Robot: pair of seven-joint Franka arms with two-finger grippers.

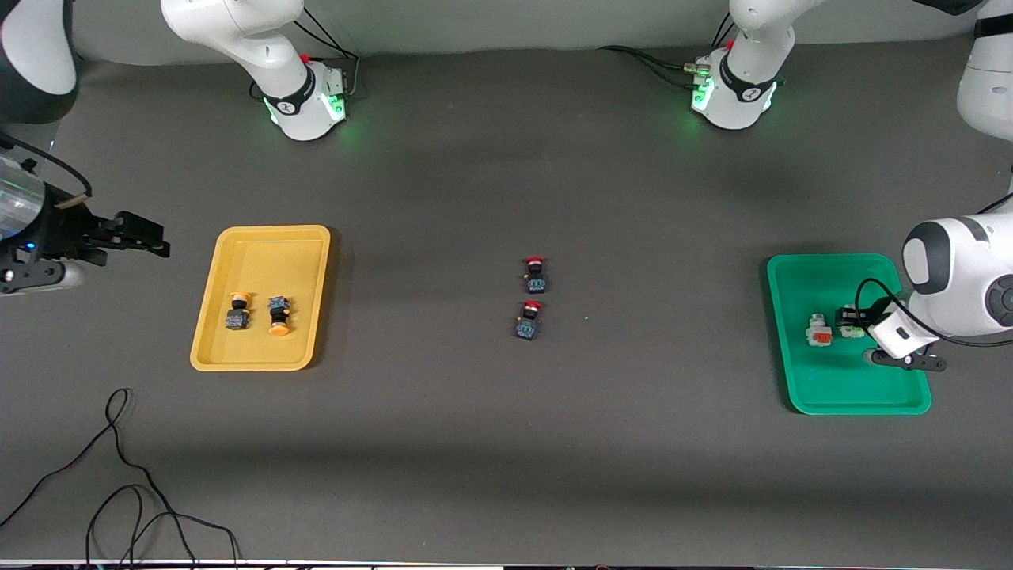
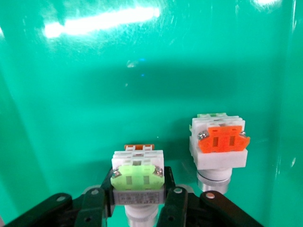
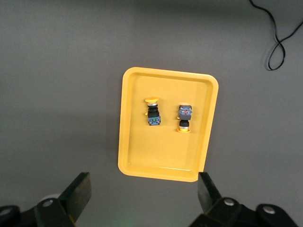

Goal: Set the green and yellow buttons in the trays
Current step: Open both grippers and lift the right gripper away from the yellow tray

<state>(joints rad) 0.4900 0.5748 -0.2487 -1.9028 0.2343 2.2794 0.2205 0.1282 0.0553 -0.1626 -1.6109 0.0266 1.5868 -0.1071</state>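
- In the green tray (image 1: 839, 396), the left gripper (image 2: 137, 201) is clamped on the green-faced button (image 2: 137, 176); the orange-faced button (image 1: 819, 330) sits just beside it.
- Two yellow-capped buttons (image 1: 238, 310) lie in the yellow tray (image 1: 261, 241).
- Two red-capped switches (image 1: 535, 274) lie mid-table.
- The right gripper (image 3: 142, 196) waits above the table, jaws spread.
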